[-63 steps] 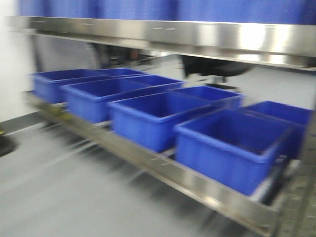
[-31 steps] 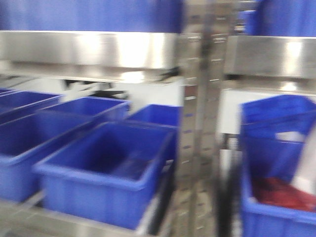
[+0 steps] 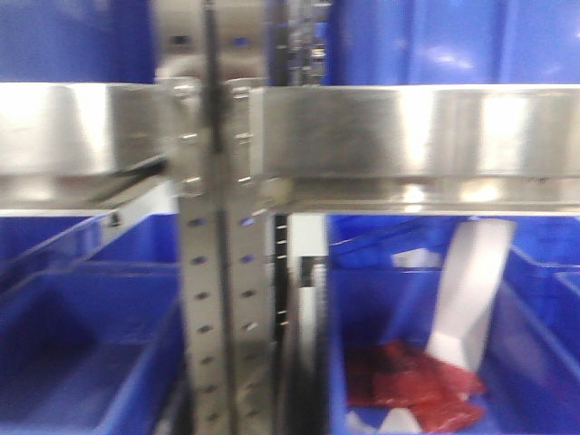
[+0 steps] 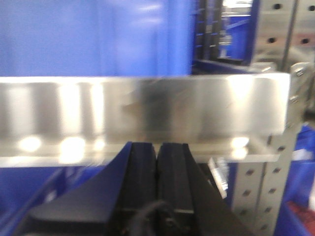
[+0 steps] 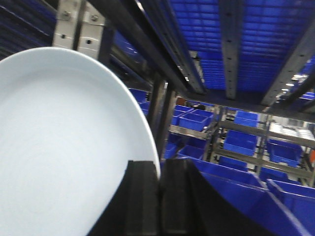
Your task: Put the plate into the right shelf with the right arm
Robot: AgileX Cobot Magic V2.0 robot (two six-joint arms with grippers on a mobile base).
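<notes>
The white plate (image 5: 59, 147) fills the left of the right wrist view, held on edge by its rim. My right gripper (image 5: 160, 169) is shut on that rim, the plate's edge pinched between the two black fingers. In the front view the steel right shelf (image 3: 408, 131) spans the right side as a broad shiny rail with a perforated upright (image 3: 213, 299) beside it. My left gripper (image 4: 156, 150) is shut with nothing between its fingers, just below a steel rail (image 4: 142, 110). The front view shows neither the plate nor the grippers.
Blue bins sit on the racks: one at lower left (image 3: 82, 353), one at lower right (image 3: 426, 344) holding red packets (image 3: 408, 385) and a white sheet (image 3: 471, 290). More blue bins (image 5: 241, 142) and rails (image 5: 231, 44) pass above and behind the plate.
The front view has swept right along the racks: the row of blue bins has slid off to the left, and the upright and the bin with red packets now sit centre.
</notes>
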